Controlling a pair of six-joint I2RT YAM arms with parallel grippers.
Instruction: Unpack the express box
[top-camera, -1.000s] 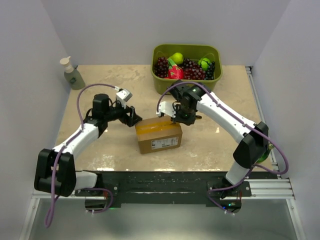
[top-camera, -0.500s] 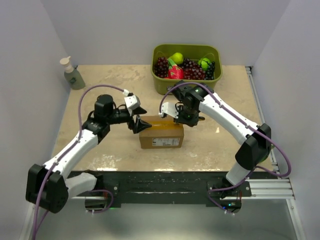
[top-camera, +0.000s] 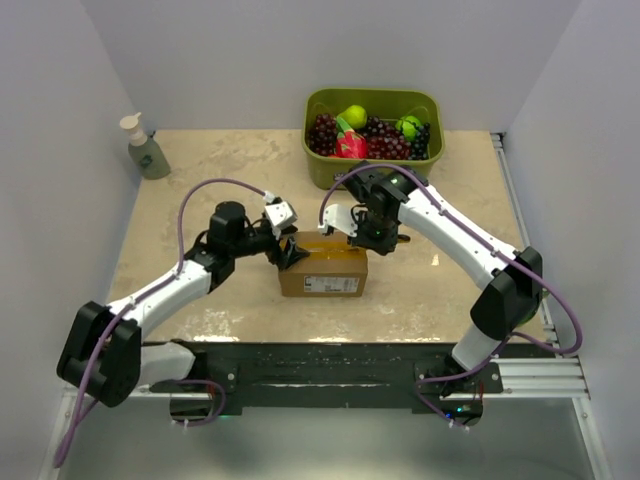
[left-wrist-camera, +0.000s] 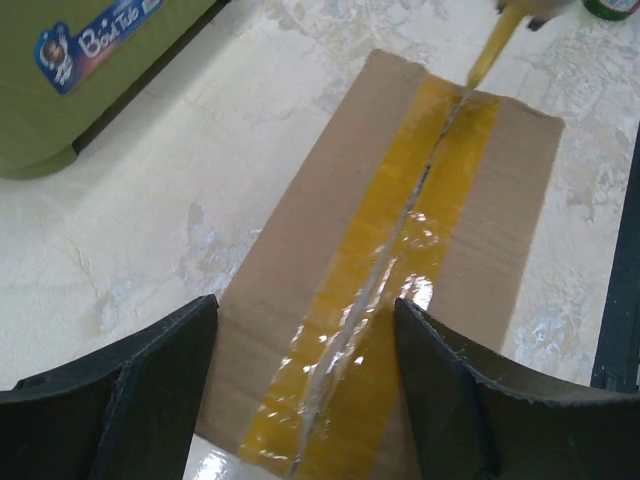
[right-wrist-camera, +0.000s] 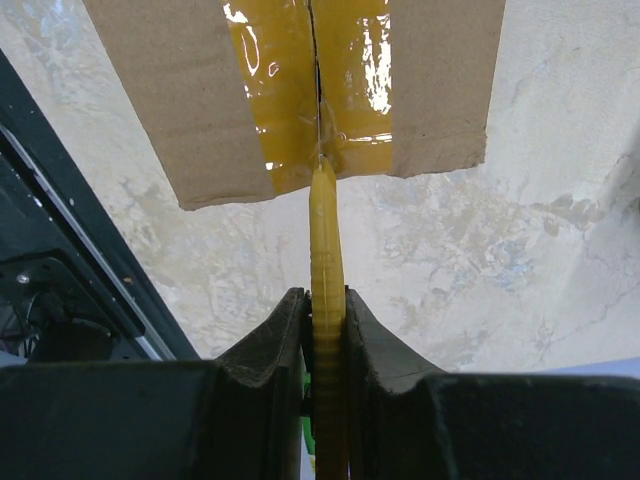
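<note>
The express box (top-camera: 322, 270) is a brown carton lying flat mid-table, flaps shut, with yellow tape (left-wrist-camera: 400, 250) along its top seam and a white label on its near side. My left gripper (top-camera: 289, 250) is open at the box's left end; in the left wrist view (left-wrist-camera: 305, 305) its fingers straddle the tape just above that end. My right gripper (top-camera: 358, 232) is shut on a thin yellow tool (right-wrist-camera: 325, 230). The tool's tip touches the tape seam at the box's right end (right-wrist-camera: 170, 90). The tool also shows in the left wrist view (left-wrist-camera: 495, 45).
A green plastic bin (top-camera: 330, 170) of fruit stands at the back, just behind the right arm; its wall shows in the left wrist view (left-wrist-camera: 60, 110). A soap bottle (top-camera: 145, 150) stands at the back left. The black base rail (top-camera: 330, 365) runs along the near edge.
The left gripper has moved right and now sits over the box's left end. The box turned square to the table edge a second ago. The right gripper has hardly moved.
</note>
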